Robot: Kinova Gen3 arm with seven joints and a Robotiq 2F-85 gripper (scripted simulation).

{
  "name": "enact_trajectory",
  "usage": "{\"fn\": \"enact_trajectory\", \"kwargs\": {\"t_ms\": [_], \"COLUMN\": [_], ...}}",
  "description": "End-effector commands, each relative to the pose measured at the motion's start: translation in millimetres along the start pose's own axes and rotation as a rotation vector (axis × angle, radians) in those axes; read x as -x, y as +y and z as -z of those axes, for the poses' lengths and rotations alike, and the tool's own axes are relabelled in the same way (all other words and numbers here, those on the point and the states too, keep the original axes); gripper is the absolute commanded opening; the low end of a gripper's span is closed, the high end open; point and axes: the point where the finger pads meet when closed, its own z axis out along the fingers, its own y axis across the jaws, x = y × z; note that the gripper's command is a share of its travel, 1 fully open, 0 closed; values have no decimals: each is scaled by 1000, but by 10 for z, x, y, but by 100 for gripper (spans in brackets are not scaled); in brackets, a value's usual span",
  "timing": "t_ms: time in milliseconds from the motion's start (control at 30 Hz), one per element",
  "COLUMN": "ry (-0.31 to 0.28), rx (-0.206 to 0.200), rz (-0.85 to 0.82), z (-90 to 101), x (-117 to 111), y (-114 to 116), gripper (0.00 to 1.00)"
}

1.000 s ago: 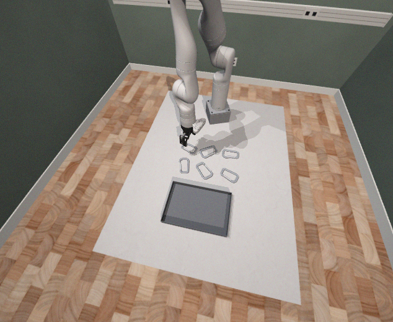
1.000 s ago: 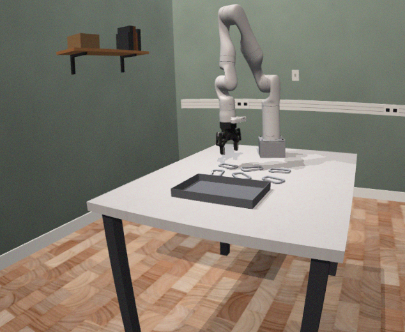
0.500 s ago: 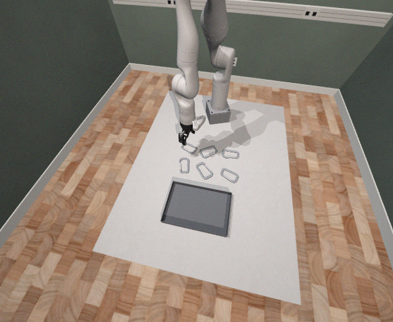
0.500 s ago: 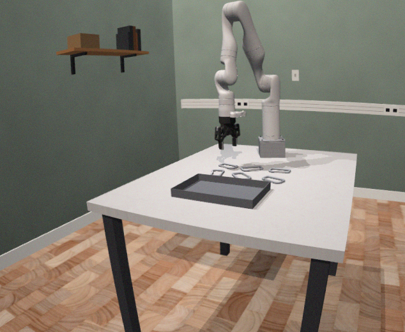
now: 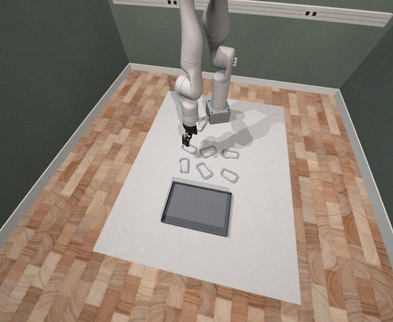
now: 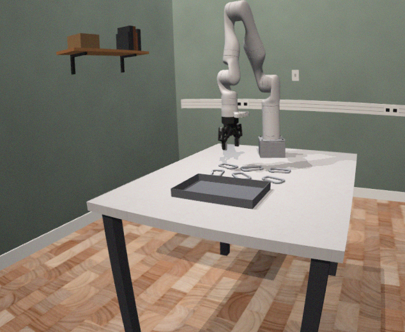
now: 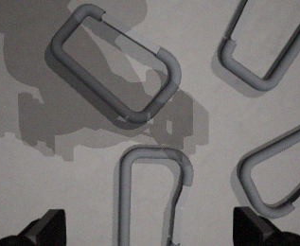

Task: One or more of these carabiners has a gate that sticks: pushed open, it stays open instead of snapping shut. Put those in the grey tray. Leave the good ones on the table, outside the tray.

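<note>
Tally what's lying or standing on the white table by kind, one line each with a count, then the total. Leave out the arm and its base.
Carabiners: 6
Tray: 1
Total: 7

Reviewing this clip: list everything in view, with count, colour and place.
carabiners: six, grey, on the table between the arm's base and the tray
tray: one, dark grey, on the table, nothing in it
table: one, white top, dark legs, standing on the floor
shelf: one, brown, on the left wall
box: one, tan, on the shelf
books: several, dark and orange-brown, on the shelf
wall strip: one, white, along the back wall
arm: one, light grey, on a grey base
claw: one, black, open above the table
</note>
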Motion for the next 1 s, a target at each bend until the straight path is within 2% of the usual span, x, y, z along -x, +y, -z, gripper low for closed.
{"fn": "enact_trajectory", "kwargs": {"t_ms": [0,400,433,967], "ry": [-2,-2,-1,-1], "rx": [2,2,2,2], "rz": [63,63,189,189], "z": [2,2,6,6], "x": [-221,-221,-605,-605], "y": [20,20,-5,-5], "gripper": [100,100,100,100]}}
